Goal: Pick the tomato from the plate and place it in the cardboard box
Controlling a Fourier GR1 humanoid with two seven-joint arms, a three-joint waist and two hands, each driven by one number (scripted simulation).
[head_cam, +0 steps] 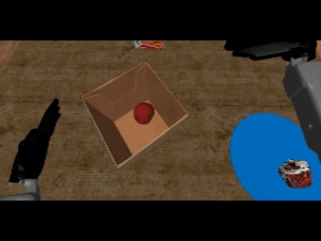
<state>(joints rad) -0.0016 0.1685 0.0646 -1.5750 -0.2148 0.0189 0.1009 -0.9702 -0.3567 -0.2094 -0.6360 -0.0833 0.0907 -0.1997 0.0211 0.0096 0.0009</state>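
Head view looks down on a brown wooden counter, where a blue plate lies at the lower right and an open cardboard box sits tilted at the centre, apart from the plate. The left hand rests at the lower left with its fingers straight and together, holding nothing, while the right hand hangs over the far right of the counter, fingers stretched out leftward and empty. The tomato lies on the box's floor, a red-wrapped cupcake stands on the plate, and a small red packet lies at the far edge.
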